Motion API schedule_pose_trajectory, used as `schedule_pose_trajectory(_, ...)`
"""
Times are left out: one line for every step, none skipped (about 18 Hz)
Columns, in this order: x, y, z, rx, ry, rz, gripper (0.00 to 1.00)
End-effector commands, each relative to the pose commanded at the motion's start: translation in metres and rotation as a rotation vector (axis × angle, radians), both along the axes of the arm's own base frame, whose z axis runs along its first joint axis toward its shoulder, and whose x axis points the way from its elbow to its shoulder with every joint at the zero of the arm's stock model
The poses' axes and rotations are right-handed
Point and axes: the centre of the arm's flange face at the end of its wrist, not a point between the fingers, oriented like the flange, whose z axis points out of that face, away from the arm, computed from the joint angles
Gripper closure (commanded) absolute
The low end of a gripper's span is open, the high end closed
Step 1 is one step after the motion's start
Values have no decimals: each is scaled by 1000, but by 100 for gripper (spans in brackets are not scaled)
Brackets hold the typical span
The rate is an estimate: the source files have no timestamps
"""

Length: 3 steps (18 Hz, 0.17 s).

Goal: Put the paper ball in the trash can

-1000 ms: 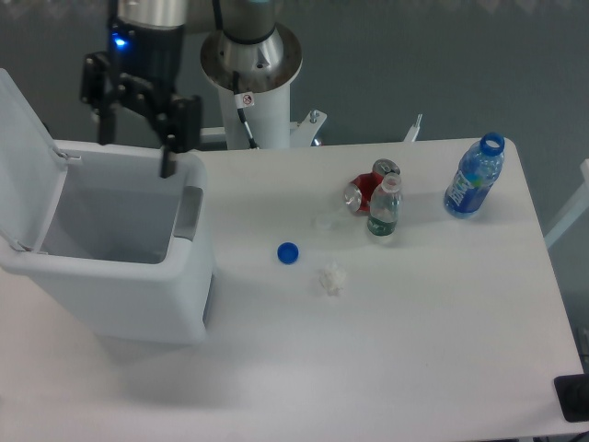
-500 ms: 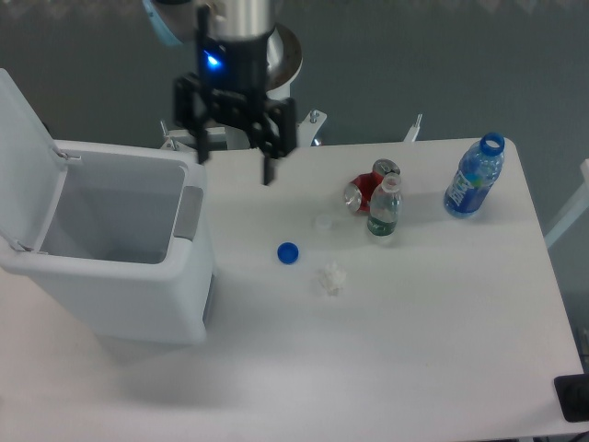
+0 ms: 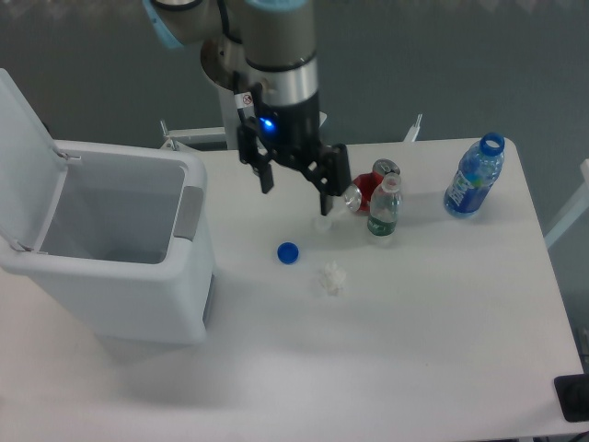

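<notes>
While arm points down over table (image 3: 442,304) | end effector (image 3: 295,191) fingers spread wide, holding nothing

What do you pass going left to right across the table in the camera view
trash can → blue bottle cap → paper ball → small green bottle → big blue bottle.

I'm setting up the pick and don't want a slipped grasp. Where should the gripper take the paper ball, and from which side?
Probably from straight above, closing across its middle. The paper ball lies flat and lumpy on the table, slightly longer up the image than across, so the narrower width suits the open gripper. The cap lies apart, leaving finger room.
</notes>
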Motion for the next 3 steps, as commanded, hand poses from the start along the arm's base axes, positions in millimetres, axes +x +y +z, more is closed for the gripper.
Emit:
schedule_pose_trajectory(-2, 0, -2, -4, -1, 4, 0)
schedule_pose_trajectory(-3, 0, -1, -5, 4, 5, 0)
schedule_pose_trajectory(-3, 0, -1, -3, 10, 6, 0)
